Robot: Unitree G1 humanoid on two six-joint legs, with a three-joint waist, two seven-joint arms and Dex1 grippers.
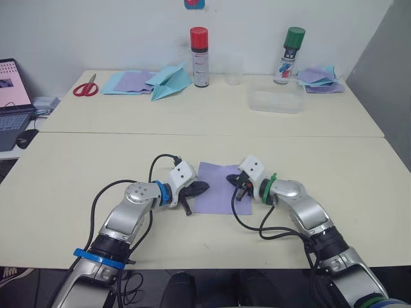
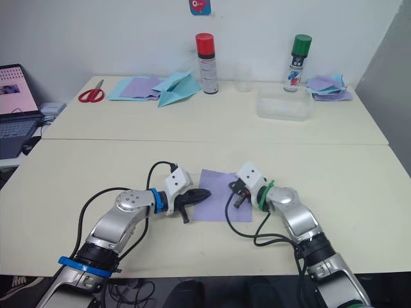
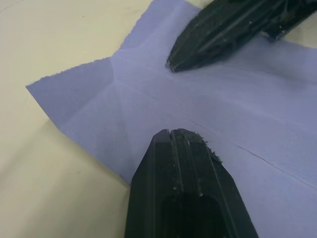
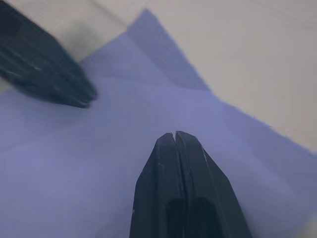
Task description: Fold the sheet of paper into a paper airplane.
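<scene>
The sheet of paper [image 1: 217,187] lies flat between my closed, empty left gripper [image 1: 200,188] and right gripper [image 1: 242,188]; I reckon the first fold needs an edge lifted.

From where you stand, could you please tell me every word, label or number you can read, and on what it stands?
No text can be read.
Red-capped can: label print too small to read.
Green-capped can: coloured label, too small to read.
Laptop screen: a picture, no legible words.
Sign on the wall: cut off, unreadable.
Sheet between the left gripper and right gripper: creases, no print.
</scene>
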